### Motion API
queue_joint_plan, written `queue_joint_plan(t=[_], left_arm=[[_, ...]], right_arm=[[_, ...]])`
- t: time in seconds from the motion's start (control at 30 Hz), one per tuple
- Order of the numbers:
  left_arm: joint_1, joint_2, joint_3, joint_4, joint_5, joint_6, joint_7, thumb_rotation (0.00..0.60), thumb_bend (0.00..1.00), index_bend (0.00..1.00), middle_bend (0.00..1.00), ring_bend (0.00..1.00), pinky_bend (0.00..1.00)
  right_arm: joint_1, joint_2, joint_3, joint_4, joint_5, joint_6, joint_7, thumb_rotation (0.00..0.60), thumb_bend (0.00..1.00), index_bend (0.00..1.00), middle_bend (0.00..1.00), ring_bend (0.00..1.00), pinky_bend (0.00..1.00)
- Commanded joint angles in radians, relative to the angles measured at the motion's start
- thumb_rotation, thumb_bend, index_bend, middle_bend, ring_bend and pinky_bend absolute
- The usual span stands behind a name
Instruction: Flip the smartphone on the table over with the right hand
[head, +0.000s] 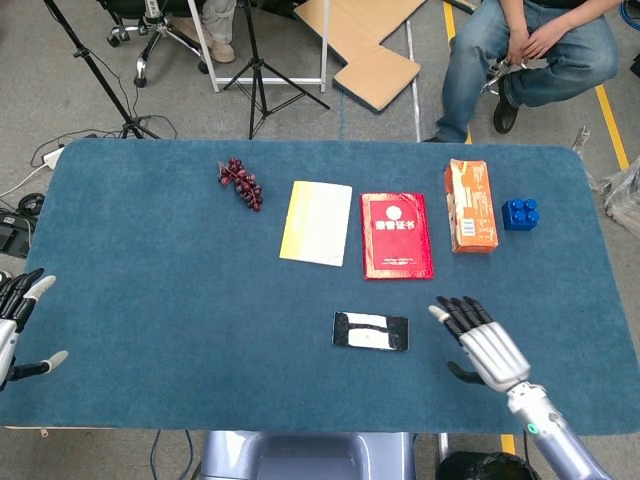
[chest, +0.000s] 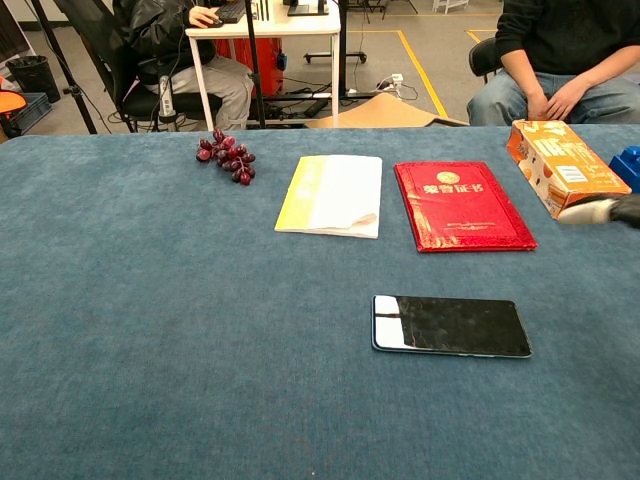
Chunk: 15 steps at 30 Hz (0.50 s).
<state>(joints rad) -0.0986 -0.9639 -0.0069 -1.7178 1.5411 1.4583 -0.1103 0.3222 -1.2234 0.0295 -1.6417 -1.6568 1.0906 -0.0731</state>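
Observation:
A black smartphone (head: 371, 331) (chest: 451, 326) lies flat on the blue table (head: 150, 270), screen up, near the front edge at the middle. My right hand (head: 480, 343) hovers just to the right of it, fingers spread and holding nothing, apart from the phone. Only a fingertip (chest: 590, 211) of that hand shows at the right edge of the chest view. My left hand (head: 18, 322) stays at the table's front left edge, open and holding nothing.
Behind the phone lie a red booklet (head: 396, 235), a yellow-white notebook (head: 317, 222) and a bunch of dark grapes (head: 241, 182). An orange carton (head: 470, 205) and a blue block (head: 520, 214) sit at the back right. A seated person (head: 525, 45) is beyond the table.

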Motion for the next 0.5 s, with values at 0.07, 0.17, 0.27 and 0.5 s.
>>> queue_joint_plan(t=[0.07, 0.17, 0.27, 0.5], left_arm=[[-0.016, -0.01, -0.015, 0.004, -0.045, -0.037, 0.015, 0.6, 0.0, 0.0, 0.0, 0.0, 0.0], [-0.021, -0.015, -0.02, 0.009, -0.062, -0.049, 0.025, 0.6, 0.0, 0.0, 0.0, 0.0, 0.0], [-0.028, -0.021, -0.025, 0.018, -0.083, -0.069, 0.031, 0.6, 0.0, 0.0, 0.0, 0.0, 0.0], [-0.042, -0.028, -0.037, 0.031, -0.13, -0.106, 0.032, 0.6, 0.0, 0.0, 0.0, 0.0, 0.0]], right_arm=[[0.088, -0.119, 0.022, 0.056, 0.057, -0.109, -0.051, 0.6, 0.25, 0.11, 0.06, 0.0, 0.0], [0.111, -0.171, 0.023, 0.088, 0.067, -0.128, -0.074, 0.6, 0.25, 0.12, 0.07, 0.0, 0.0], [0.141, -0.214, 0.03, 0.119, 0.072, -0.15, -0.098, 0.6, 0.25, 0.13, 0.09, 0.0, 0.0], [0.202, -0.303, 0.044, 0.185, 0.102, -0.197, -0.173, 0.6, 0.25, 0.14, 0.11, 0.0, 0.02]])
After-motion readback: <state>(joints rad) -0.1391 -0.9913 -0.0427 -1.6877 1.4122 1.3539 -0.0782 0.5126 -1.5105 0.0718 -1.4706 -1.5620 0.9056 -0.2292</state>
